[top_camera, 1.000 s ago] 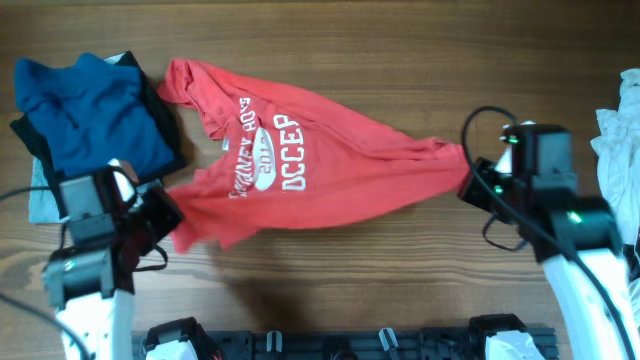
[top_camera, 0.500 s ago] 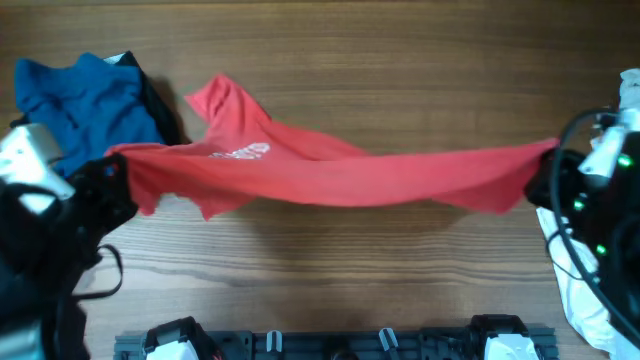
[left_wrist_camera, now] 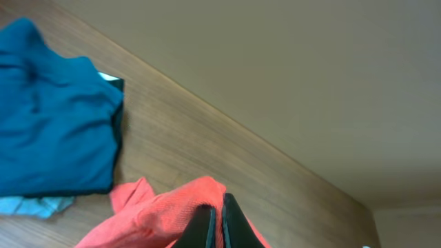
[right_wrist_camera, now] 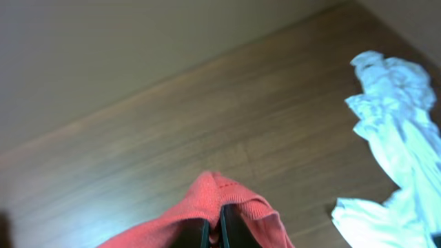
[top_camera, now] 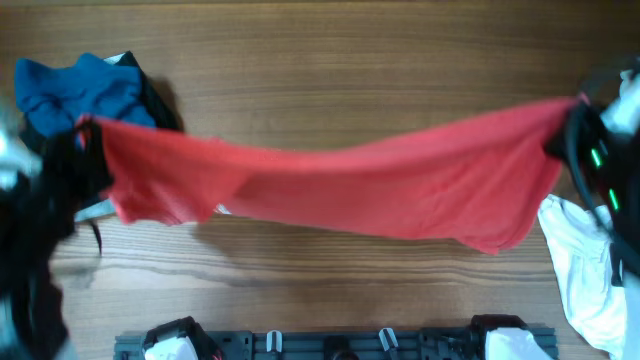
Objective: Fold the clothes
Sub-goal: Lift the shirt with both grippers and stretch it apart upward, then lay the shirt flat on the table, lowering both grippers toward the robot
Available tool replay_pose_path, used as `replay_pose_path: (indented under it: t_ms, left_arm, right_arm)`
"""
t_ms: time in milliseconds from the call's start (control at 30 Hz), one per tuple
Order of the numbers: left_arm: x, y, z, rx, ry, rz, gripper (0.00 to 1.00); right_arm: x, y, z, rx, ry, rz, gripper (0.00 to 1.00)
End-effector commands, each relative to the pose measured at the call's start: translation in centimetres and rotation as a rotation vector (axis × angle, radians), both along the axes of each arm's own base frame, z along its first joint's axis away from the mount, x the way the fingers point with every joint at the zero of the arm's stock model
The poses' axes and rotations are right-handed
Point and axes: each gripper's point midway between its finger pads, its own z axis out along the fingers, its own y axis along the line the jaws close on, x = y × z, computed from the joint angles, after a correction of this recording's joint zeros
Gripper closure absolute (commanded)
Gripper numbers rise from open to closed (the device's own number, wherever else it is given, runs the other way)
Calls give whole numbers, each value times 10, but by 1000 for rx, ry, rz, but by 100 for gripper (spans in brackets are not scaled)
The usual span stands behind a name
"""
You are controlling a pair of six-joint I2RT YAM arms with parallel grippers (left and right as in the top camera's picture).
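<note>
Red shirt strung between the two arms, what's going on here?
The robot's left hand and right hand are each shut on an opposite end of the red T-shirt, holding it stretched out above the table. A blue garment lies at the left side and a white garment at the right, neither touched.

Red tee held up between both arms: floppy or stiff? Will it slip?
Probably floppy: the red T-shirt sags in the middle between its held ends. Likely light, since thin pinches by the left pincer and right pincer carry it. Slip seems unlikely; fabric bunches at both pinches.
</note>
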Motion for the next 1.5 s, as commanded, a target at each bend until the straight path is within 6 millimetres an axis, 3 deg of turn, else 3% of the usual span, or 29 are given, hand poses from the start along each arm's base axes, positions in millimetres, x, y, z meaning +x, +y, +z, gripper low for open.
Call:
replay_pose_path:
  t_ms: [0, 133, 200, 267, 333, 433, 500, 567, 600, 667, 767, 867, 967, 1033, 1133, 1200, 1300, 1467]
  left_arm:
    - [71, -4, -25, -69, 60, -115, 96]
    - [150, -23, -49, -80, 36, -237, 96]
    - [190, -36, -51, -71, -41, -301, 96]
    - [220, -40, -40, -90, -129, -302, 96]
    - [238, -39, -9, -102, -246, -296, 96]
    - [239, -35, 59, -40, -450, -292, 96]
    - [227, -26, 113, 7, -576, -252, 96]
    - [211, -18, 151, 42, -657, -234, 96]
    - [203, -15, 163, 50, -672, -227, 96]
    - [195, -15, 168, 48, -648, -237, 96]
    - [194, -24, 130, 9, -475, -273, 96]
    - [191, -38, 51, -5, -171, -321, 96]
    - [174, -54, -23, -8, 119, -394, 96]
    - [155, -62, -75, -12, 342, -435, 96]
    - [122, -60, -148, -4, 686, -428, 96]
    - [108, -57, -175, -2, 821, -418, 96]
    - [91, -55, -205, 3, 946, -428, 96]
    - [63, -48, -229, 6, 1098, -410, 96]
  right_arm:
    - [64, 6, -47, 3, 125, 67, 96]
    - [124, 13, -70, 20, 94, 110, 96]
    - [150, 10, -67, 20, 30, 104, 96]
    - [166, 7, -47, 8, -56, 94, 96]
    - [174, -2, -3, -11, -187, 36, 96]
    - [170, -13, 59, -49, -334, -21, 96]
    - [159, -22, 110, -77, -451, -63, 96]
    - [149, -28, 141, -95, -519, -76, 96]
    - [145, -31, 148, -102, -533, -81, 96]
    - [141, -34, 147, -105, -519, -89, 96]
    - [140, -36, 113, -124, -383, -77, 96]
    - [138, -41, 47, -134, -126, -87, 96]
    - [133, -46, -17, -147, 125, -94, 96]
    - [129, -45, -60, -142, 297, -80, 96]
    - [121, -41, -110, -119, 497, -47, 96]
    - [119, -33, -130, -81, 572, -14, 96]
    - [114, -23, -142, -36, 623, 36, 96]
    - [90, -15, -151, -15, 729, 91, 96]
